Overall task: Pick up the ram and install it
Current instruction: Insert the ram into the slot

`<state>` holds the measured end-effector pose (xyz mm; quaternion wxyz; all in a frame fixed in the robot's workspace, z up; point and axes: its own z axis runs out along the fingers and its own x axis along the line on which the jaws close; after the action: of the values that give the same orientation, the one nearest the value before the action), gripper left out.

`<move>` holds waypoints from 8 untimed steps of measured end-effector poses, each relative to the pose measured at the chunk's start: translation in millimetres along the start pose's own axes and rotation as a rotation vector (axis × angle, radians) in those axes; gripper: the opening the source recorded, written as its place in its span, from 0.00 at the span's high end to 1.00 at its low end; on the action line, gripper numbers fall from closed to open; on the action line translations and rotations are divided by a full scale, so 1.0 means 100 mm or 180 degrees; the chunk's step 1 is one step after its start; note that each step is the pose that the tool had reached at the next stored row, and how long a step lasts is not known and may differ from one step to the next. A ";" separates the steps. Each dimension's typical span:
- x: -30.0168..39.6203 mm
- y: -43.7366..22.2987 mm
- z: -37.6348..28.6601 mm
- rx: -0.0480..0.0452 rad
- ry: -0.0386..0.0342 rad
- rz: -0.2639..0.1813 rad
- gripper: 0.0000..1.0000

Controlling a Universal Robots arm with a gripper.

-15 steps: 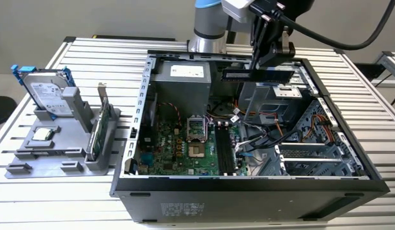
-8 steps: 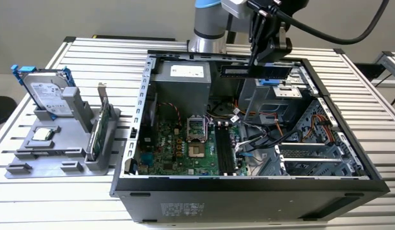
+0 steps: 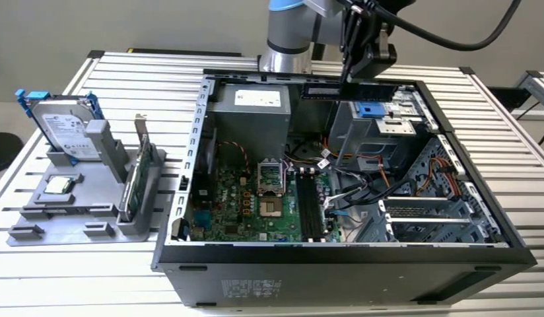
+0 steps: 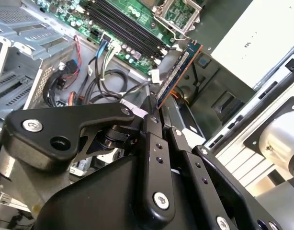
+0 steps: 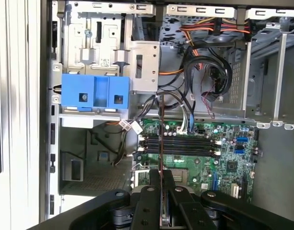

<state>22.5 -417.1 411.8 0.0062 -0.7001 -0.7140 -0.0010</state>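
– Tool (image 3: 350, 80) first: what has it got?

– It is clamped on the ram (image 3: 364, 90), with the fingers (image 4: 152, 143) pinching the flat faces from above. In the exterior view the stick hangs level over the far end of the case (image 3: 342, 264), well above the board (image 3: 241, 201).

– And the slots (image 3: 309, 211)?

– They are well apart from it, down nearer the front wall. In the first wrist view the ram (image 5: 160, 134) shows edge-on as a thin line that crosses the slots (image 5: 180, 146) at about a right angle. I judge it needs a quarter turn so its length runs along a slot.

– Is the grip square?

– In the second wrist view the ram (image 4: 178, 67) sticks straight out from the tool (image 4: 152, 111) with no visible tilt. About half of its length is to each side of the fingers. Push gently and evenly.

– Any hazards?

– Cables (image 3: 360, 191) lie just beside the slots and could snag a free end. I can't tell whether the end latches are open, so check that and the notch before pushing.
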 end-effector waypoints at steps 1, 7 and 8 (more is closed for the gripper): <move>0.016 0.001 0.000 0.0000 0.0000 0.0000 1.00; 0.105 0.002 0.001 0.0000 0.0000 0.0000 1.00; 0.117 0.002 0.001 0.0000 0.0000 0.0000 1.00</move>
<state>22.5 -405.4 411.8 0.0062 -0.7001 -0.7141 -0.0010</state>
